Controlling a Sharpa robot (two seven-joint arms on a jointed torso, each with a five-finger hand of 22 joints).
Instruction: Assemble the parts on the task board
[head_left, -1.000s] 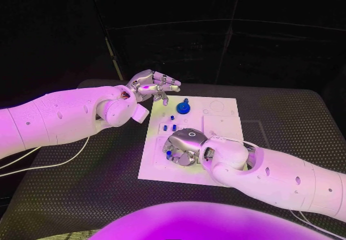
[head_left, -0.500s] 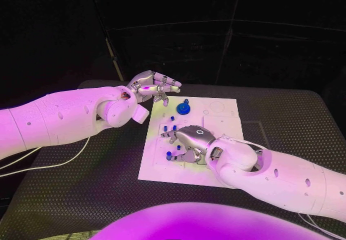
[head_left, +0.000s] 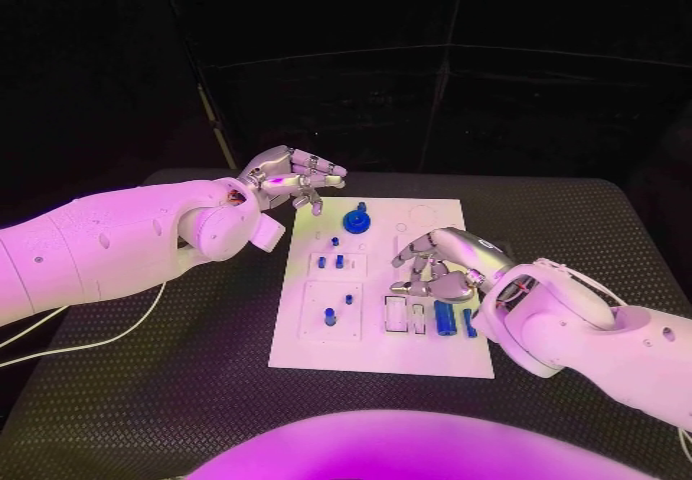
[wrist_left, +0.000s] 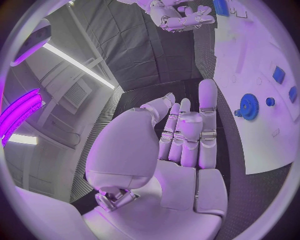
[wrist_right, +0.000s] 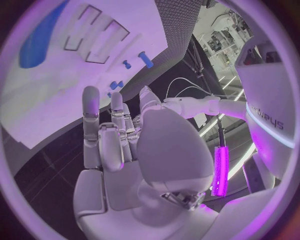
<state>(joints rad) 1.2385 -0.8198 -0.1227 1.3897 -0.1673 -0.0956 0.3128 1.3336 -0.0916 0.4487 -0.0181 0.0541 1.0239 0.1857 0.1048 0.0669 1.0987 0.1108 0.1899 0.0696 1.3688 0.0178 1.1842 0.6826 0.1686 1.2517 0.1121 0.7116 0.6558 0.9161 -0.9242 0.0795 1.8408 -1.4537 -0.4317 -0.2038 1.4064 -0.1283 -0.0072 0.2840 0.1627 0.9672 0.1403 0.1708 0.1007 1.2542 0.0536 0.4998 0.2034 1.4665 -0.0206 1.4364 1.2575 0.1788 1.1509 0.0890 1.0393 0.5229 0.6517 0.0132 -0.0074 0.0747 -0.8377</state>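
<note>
Head view: both robot hands curled, holding nothing – blue gear (head_left: 356, 214) on task board (head_left: 433, 345)

Right wrist view. The right hand (wrist_right: 125, 150) occupies the centre of the circular field, rising from 6 o'clock with its palm toward the camera; its fingers (wrist_right: 91, 117) are extended close together and hold nothing. Beyond the fingertips, toward 11 o'clock, lies the white task board (wrist_right: 59, 95). On it, a long blue part (wrist_right: 39, 36) sits near the 10 o'clock rim, beside two rectangular slots (wrist_right: 97, 34) with dark outlines. Small blue parts (wrist_right: 145, 60) lie near the board's edge at 12 o'clock, with further blue pieces (wrist_right: 115, 84) just past the fingertips. The left arm (wrist_right: 200, 107) extends at 2 o'clock.
</note>
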